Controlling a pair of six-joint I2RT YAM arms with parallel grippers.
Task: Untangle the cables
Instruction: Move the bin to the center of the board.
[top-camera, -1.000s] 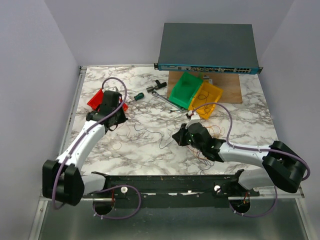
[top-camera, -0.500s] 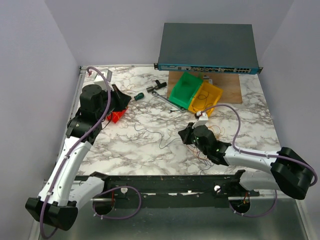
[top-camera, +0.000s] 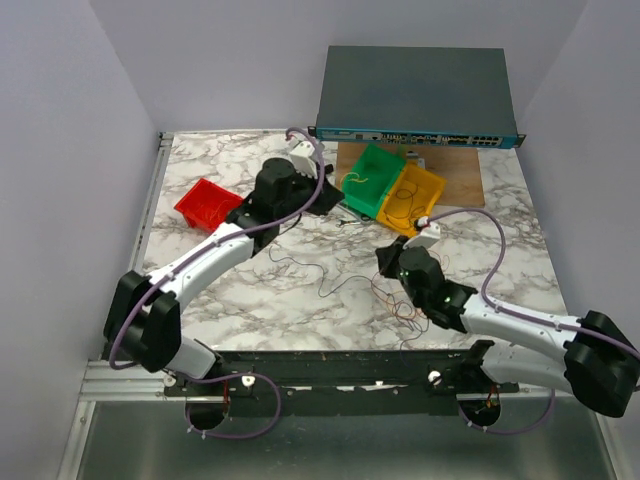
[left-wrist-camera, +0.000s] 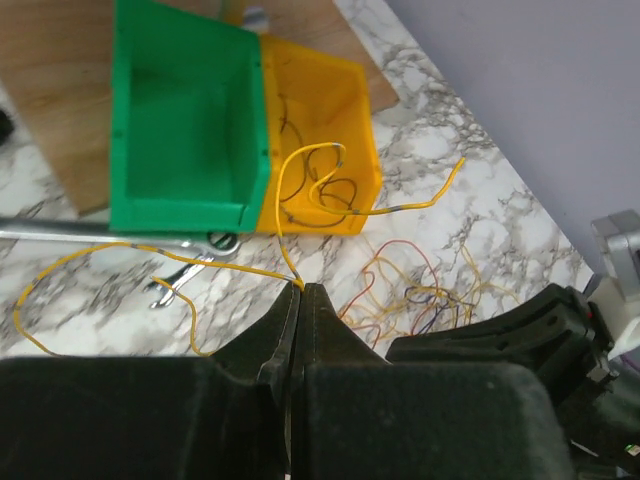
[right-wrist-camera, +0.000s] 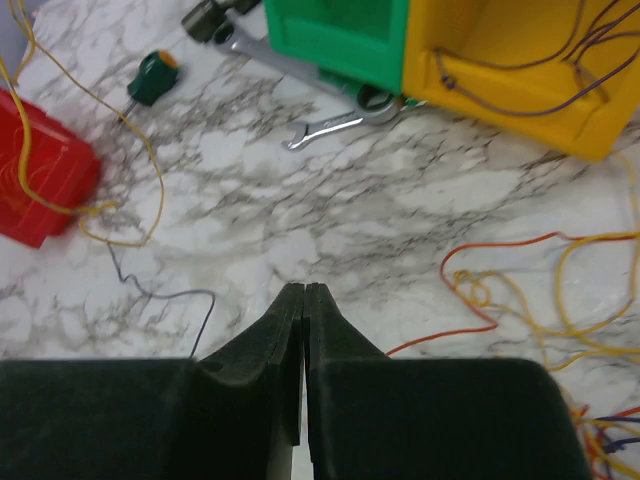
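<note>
1. Left gripper (left-wrist-camera: 302, 290): the jaws are pinched together on one yellow wire (left-wrist-camera: 215, 263), held up in front of the green bin (left-wrist-camera: 185, 130) and the yellow bin (left-wrist-camera: 320, 110). One end arcs over the yellow bin's front. The other trails left in a loop near the wrench (left-wrist-camera: 185, 285).
2. Right gripper (right-wrist-camera: 303, 290): the jaws are pressed together and nothing is seen between them. It is held low over the table (right-wrist-camera: 400, 210), beside the heap.
3. Cables: a tangle (top-camera: 402, 300) of orange, yellow, red and dark strands lies near the front edge. A single dark wire (top-camera: 300, 265) lies apart at the centre. A few strands are in the yellow bin.
4. A yellow strand hangs in the air in front of the red bin (right-wrist-camera: 40, 180). Whether it is the held wire's tail cannot be told.
5. Risk: the trailing loop could be snagged on the wrench or on a bin rim. A further pull would then drag the tool or draw the hair-thin wire out of the pinch.
6. Risk: if the tail is caught in the red bin, that bin could be tugged.
7. Risk: the springy free end could be flicked back out on release.
8. Risk: if the heap is entered with the jaws together, the knot would be pushed tighter. Several strands could also be taken at once.
</note>
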